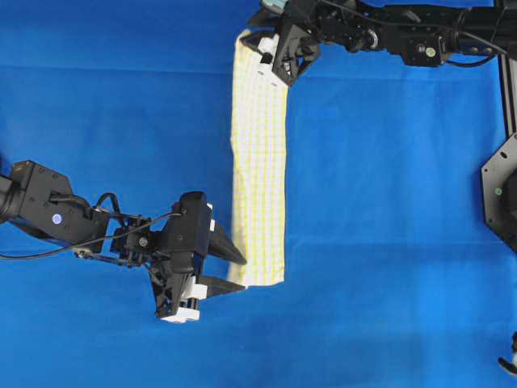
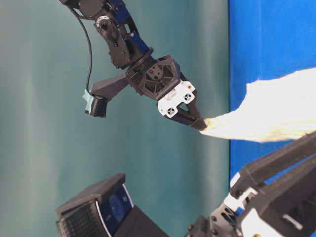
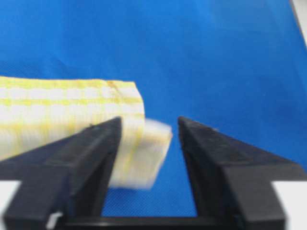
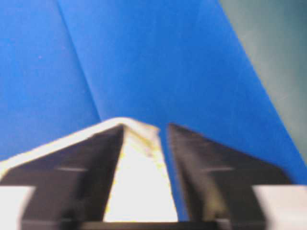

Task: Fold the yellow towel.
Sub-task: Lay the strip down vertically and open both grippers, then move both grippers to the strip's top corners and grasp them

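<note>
The yellow towel [image 1: 258, 162] lies folded into a long narrow strip down the middle of the blue cloth. My left gripper [image 1: 240, 272] is at the strip's near left corner. In the left wrist view its jaws [image 3: 149, 122] stand open, with the towel [image 3: 57, 105] corner resting against the left finger and blue showing beside the right one. My right gripper [image 1: 271, 71] is at the far end. Its jaws [image 4: 146, 127] are open around the towel [image 4: 141, 191], with a thin gap on the right. From table level its tips [image 2: 201, 124] touch the towel's [image 2: 276, 108] raised end.
A plain blue cloth [image 1: 388, 242] covers the whole table. A black fixture [image 1: 501, 194] stands at the right edge. At table level a teal wall fills the background, and a black camera unit [image 2: 98, 207] sits low on the left.
</note>
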Robot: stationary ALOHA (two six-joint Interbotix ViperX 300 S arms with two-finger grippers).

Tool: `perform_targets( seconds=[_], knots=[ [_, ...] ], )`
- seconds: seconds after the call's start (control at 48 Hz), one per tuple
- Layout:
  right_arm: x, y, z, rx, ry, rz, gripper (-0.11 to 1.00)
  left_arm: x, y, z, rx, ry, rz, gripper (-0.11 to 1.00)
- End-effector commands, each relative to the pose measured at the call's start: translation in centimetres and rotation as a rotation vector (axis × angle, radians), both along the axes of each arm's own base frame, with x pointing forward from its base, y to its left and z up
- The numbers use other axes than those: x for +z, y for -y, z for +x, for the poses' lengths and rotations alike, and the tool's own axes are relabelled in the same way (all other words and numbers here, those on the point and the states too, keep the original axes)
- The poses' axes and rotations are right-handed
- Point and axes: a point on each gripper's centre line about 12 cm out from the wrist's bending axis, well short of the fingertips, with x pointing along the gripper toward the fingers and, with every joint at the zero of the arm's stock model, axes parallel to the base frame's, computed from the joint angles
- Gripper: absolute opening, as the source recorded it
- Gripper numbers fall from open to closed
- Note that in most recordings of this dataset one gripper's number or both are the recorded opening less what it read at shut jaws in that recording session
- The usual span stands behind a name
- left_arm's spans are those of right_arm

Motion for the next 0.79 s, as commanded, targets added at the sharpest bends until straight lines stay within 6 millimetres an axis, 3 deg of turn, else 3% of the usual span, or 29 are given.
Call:
perform_targets(
  seconds=[0.0,0.104,0.271,0.438,0.771],
  knots=[
    [1.4,-0.1,0.4,0.011,0.030,-0.025,0.58,1.9,0.1,0.3,-0.002,0.046,-0.012,0.47],
    [1.7,-0.1,0.3,0.013,0.032,-0.029,0.72,2.5,-0.2,0.0,-0.003,0.030,-0.008,0.49],
    [3.2,-0.6,-0.5,0.019,0.050,-0.036,0.72,4.3,-1.1,-0.9,0.001,0.013,-0.003,0.49],
    [4.9,-1.7,-2.7,0.014,0.075,-0.033,0.72,5.3,-2.6,-2.1,0.017,-0.002,0.012,0.49],
    [6.0,-6.2,-8.2,0.033,0.123,-0.021,0.72,6.8,-9.1,-6.5,0.142,0.024,0.066,0.49]
  ],
)
